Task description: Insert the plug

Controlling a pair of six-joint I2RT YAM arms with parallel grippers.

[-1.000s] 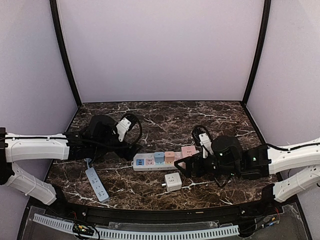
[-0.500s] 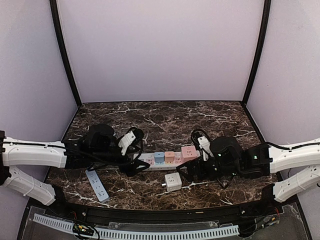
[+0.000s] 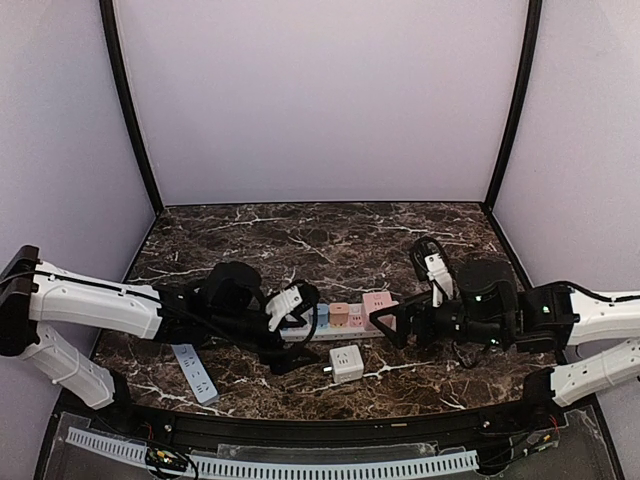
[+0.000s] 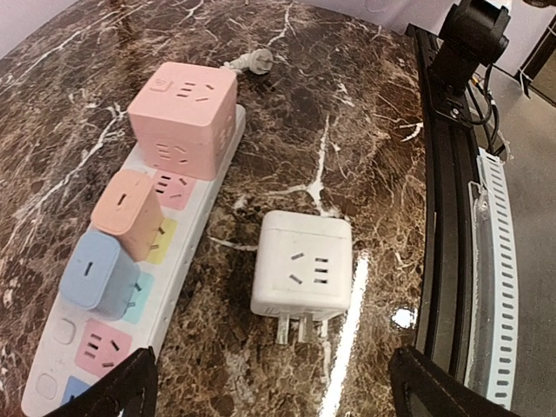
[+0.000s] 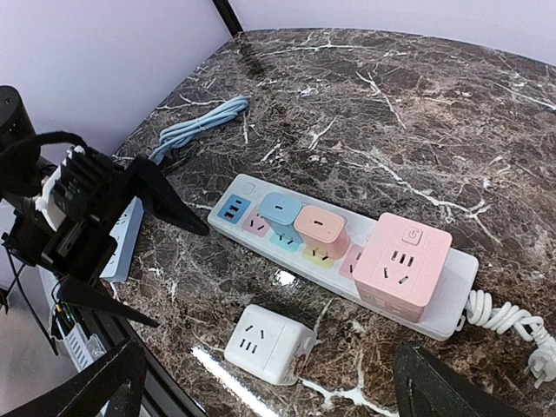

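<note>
**Q:** Where was the plug?

**A:** The white cube plug (image 4: 302,276) lay on its side on the marble tabletop (image 4: 373,113). It was just beside the power strip (image 5: 246,188) and not touching it. Its prongs pointed back at my left wrist camera.

**Q:** And the fingers?

**A:** The left gripper (image 4: 276,395) had its fingers spread wide and held nothing, with the plug in front of the gap. The right gripper (image 5: 269,387) was spread too and also empty.

**Q:** How would it handle?

**A:** My guess was light, rigid plastic that wouldn't crush. The sides were smooth, so it could slip. I'd have taken it by two opposite flat faces, well clear of the prongs.

**Q:** What about the surface?

**A:** It was polished and glary, so I judged the cube would skate if nudged.

**Q:** How much room was there?

**A:** It was tight. The pink cube (image 4: 184,117) and two smaller plugs already sat in the strip. The free sockets I could see were at the end nearest my left arm and between the orange plug and the pink cube. A second strip (image 3: 194,372) lay near the left front edge. Plain walls (image 3: 320,100) closed in three sides.
</note>
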